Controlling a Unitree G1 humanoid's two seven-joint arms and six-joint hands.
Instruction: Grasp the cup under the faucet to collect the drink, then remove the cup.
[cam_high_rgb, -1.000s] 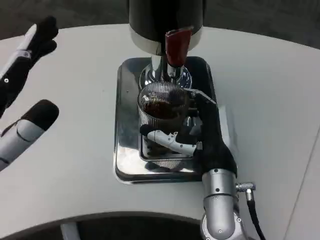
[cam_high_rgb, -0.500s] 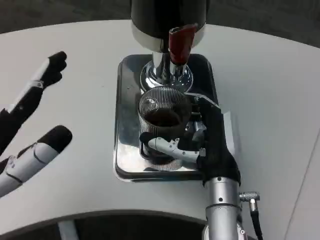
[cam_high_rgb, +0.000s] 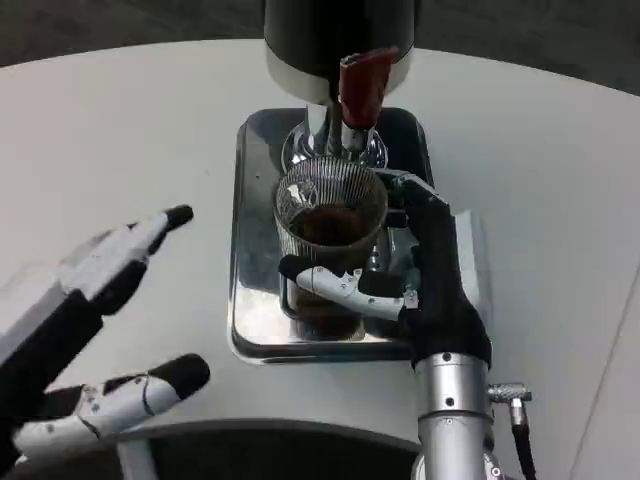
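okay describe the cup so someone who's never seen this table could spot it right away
On the white table sits a shiny metal tray below a black dispenser with a red tap handle. The cup is held above that tray: clear ribbed glass holding dark drink, gripped by the right hand.

**Even overhead light, glare on the steel**

Soft, bright light falls from above onto the white table (cam_high_rgb: 540, 150). The tray (cam_high_rgb: 250, 330) mirrors it in pale streaks just left of the right hand's (cam_high_rgb: 420, 280) fingers. The left hand (cam_high_rgb: 90, 330) looks slightly blurred. Shadows are faint.
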